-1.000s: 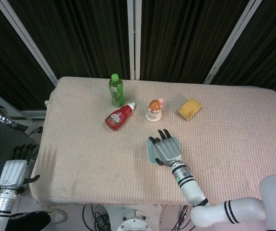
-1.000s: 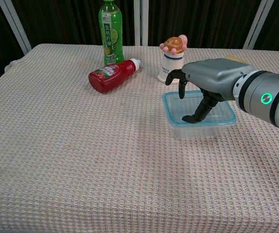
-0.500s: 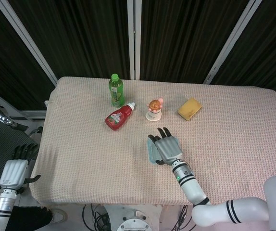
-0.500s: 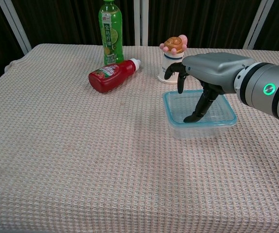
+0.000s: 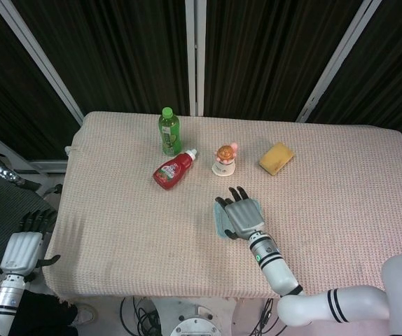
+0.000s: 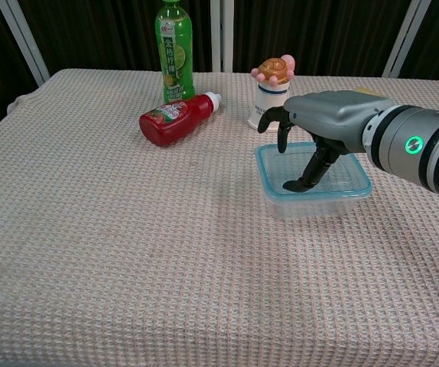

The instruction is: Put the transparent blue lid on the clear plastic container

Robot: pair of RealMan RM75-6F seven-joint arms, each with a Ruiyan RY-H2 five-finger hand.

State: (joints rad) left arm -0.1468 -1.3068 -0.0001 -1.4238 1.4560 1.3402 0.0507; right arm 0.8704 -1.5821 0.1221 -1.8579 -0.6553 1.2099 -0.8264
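Two hands: your right hand (image 6: 311, 134) hangs over the container; your left hand (image 5: 20, 250) sits off the table's left edge, low by the near-left corner.
Right hand state: palm down, fingers (image 6: 305, 180) spread and drooping, holding nothing; one dark fingertip reaches down to the lid surface, though you cannot tell from either view whether it truly touches.
Left hand state: fingers loosely extended, nothing in it, well apart from everything on the table.
Lid: transparent blue lid (image 6: 274, 159) lies flat on top of the container, its blue rim following the container's rim all round.
Container: clear plastic rectangular container (image 6: 311, 205) stands upright on the pink waffle-weave tablecloth (image 6: 112, 229), roughly mid-table, towards the right.
Behind container: small white figurine with an orange-brown top (image 6: 271, 92), just beyond the far rim.
Far edge: green plastic drink bottle (image 6: 173, 50), upright.
Beside bottle: red squeeze bottle with white cap (image 6: 175, 118) lying on its side, cap pointing towards the figurine.
Far right: yellow sponge block (image 5: 276, 158), right of the figurine.
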